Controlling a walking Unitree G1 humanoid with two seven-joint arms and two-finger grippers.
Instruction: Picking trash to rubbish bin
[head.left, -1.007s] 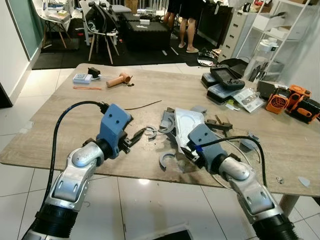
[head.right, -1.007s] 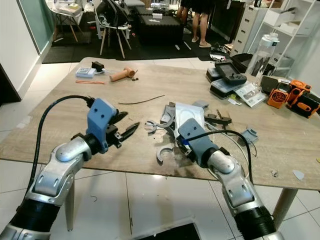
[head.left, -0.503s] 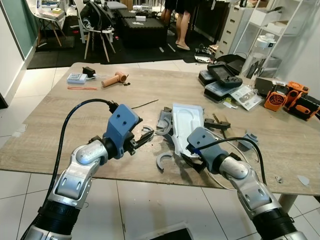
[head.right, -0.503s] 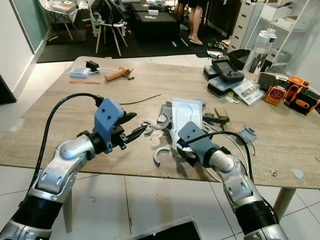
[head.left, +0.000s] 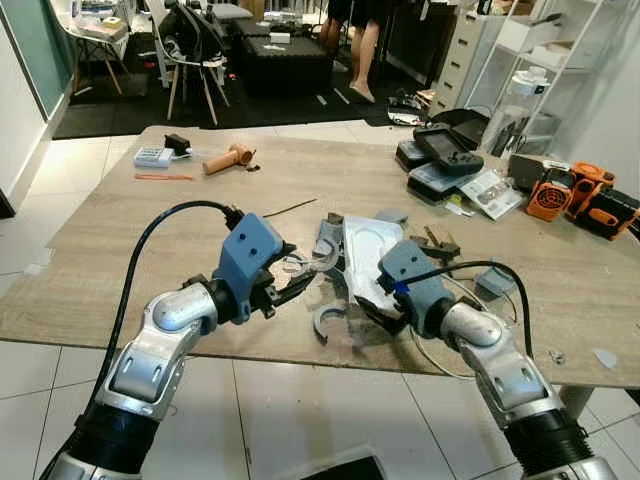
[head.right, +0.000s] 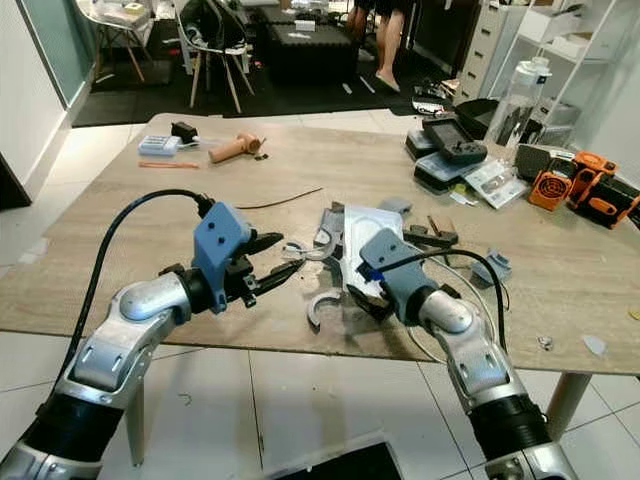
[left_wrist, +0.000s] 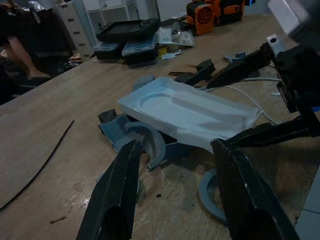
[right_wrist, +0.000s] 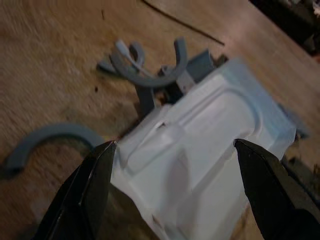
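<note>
The right pincer (head.left: 372, 312) sits just below the centre of the left eye frame, at the near end of the white plastic tray (head.left: 367, 250). Its two black fingers (right_wrist: 87, 192) are spread wide, one on each side of the tray's near end, with the tray lying between them; whether the fingers actually touch the tray cannot be told. The tray lies tilted among the grey scraps, its far end toward the middle of the desk (head.left: 150, 225).

The left pincer (head.left: 295, 280) is just left of centre in the same frame, its fingers (left_wrist: 112, 200) open and empty, pointing at a grey curved plastic piece (left_wrist: 150, 140) that lies beside the tray's left edge. A second grey arc (head.left: 328, 320) lies near the desk's front edge, between the two pincers. A thin black strip (head.left: 292, 208) lies on the wood just above the left pincer in the frame.

To the right of the tray are dark broken pieces (head.left: 437, 245) and a white cable (head.left: 470, 290) looping toward the lower right. Further right and up in the frame stand black cases (head.left: 440, 165), a leaflet (head.left: 490, 192) and orange tools (head.left: 575, 195) at the right edge. In the upper left of the frame, on the far part of the desk, are a tan handle-shaped thing (head.left: 228, 158) and a small white box (head.left: 152, 156). At the top of the frame, beyond the desk, a person's legs (head.left: 360, 50) stand near a chair (head.left: 190, 40) and dark furniture.
</note>
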